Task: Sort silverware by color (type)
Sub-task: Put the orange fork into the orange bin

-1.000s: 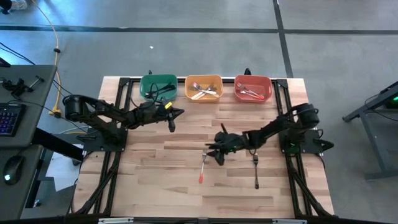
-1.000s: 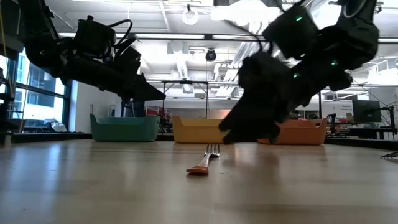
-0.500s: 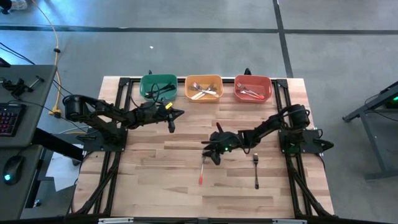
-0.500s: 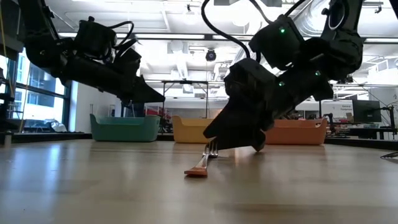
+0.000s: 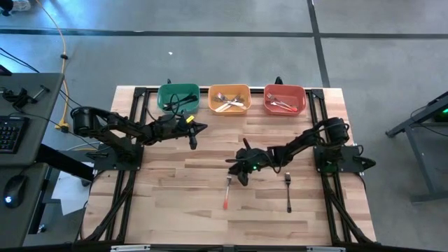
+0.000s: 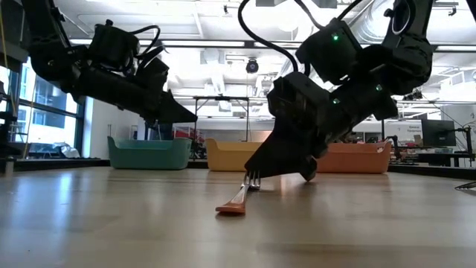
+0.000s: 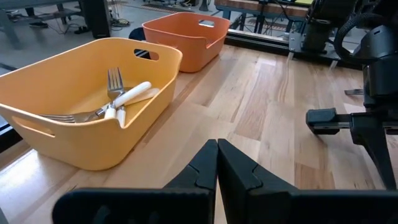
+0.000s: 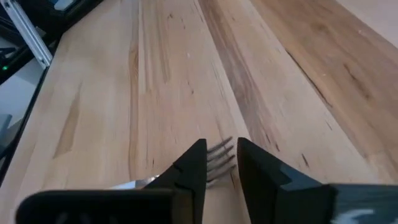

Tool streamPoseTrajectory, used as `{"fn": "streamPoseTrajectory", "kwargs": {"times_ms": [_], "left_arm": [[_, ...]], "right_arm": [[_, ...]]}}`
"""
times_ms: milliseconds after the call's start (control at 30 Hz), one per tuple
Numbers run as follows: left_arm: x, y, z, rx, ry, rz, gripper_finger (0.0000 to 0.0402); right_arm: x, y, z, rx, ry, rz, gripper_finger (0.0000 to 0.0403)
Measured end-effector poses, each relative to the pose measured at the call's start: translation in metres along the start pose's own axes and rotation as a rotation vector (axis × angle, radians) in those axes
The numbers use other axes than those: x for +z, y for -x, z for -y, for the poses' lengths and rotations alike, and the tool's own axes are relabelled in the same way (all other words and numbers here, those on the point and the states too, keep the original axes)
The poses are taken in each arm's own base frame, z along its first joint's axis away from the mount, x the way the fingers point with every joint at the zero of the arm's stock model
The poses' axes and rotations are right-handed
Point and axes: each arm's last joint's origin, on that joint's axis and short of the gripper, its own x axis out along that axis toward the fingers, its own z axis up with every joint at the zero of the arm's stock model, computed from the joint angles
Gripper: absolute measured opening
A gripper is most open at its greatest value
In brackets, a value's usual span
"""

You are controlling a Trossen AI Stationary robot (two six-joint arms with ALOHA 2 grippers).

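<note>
A red-handled fork (image 5: 227,192) lies flat on the table, its metal head toward the far edge. My right gripper (image 5: 238,173) is low over that head, open by a narrow gap. In the right wrist view the tines (image 8: 219,158) show between the two fingers. In the low view the fingertips (image 6: 253,173) reach down to the fork's head (image 6: 253,181). A black-handled fork (image 5: 288,193) lies to the right of it. My left gripper (image 5: 194,134) is shut and hangs in the air near the green bin (image 5: 178,96), holding nothing. My right gripper comes at the red-handled fork slanting down from the table's right, one finger (image 8: 191,167) on each side of the tines. The fork lies on the table. I cannot tell whether the fingers touch it.
Three bins stand in a row along the far edge: green, orange (image 5: 229,98) with white-handled forks (image 7: 124,96), and red (image 5: 284,99) with red-handled ones. Bare wood lies toward the near edge. A desk with a keyboard stands off the table's left.
My right gripper has moved toward the table's left and come down over the head of the red-handled fork, its fingers now low at the tines. My left arm has kept still.
</note>
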Motion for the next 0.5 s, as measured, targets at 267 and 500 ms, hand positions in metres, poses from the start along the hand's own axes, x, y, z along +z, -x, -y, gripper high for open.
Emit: {"fn": "streamPoseTrajectory", "kwargs": {"times_ms": [267,500], "left_arm": [[0.0,-0.0001,0.0,0.0,0.0,0.0,0.0],[0.0,-0.0001,0.0,0.0,0.0,0.0,0.0]], "right_arm": [[-0.0026,0.0003,0.001,0.008,-0.08,-0.046,0.0127],[-0.0039,0.0007,0.0009,0.006,-0.111,-0.068,0.0131]]}}
